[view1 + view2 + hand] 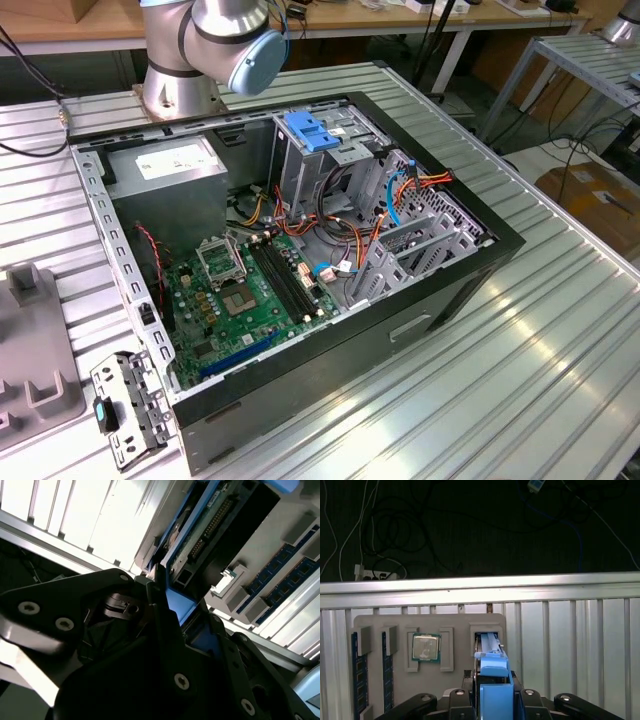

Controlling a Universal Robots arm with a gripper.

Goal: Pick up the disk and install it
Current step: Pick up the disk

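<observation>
The disk (492, 667), a dark drive in a bright blue carrier frame, stands on edge at a slot of the grey holder tray (455, 622). In both wrist views my gripper (493, 692) is shut on it, its black fingers (470, 695) pressed against the two sides of the blue frame. The second wrist view shows the disk (210, 525) from its underside, with its green circuit board and connector, and the gripper (175, 607) clamping the blue frame. In the exterior view the open computer case (480, 265) lies on the table, with the arm's base (215, 40) behind it.
The tray also holds a processor chip (426, 647) and blue memory sticks (356, 670). Inside the case are a motherboard (250, 290), loose cables (330, 225) and a tall grey drive cage (315, 150) topped by a blue latch. Ribbed aluminium tabletop (570, 640) surrounds the tray.
</observation>
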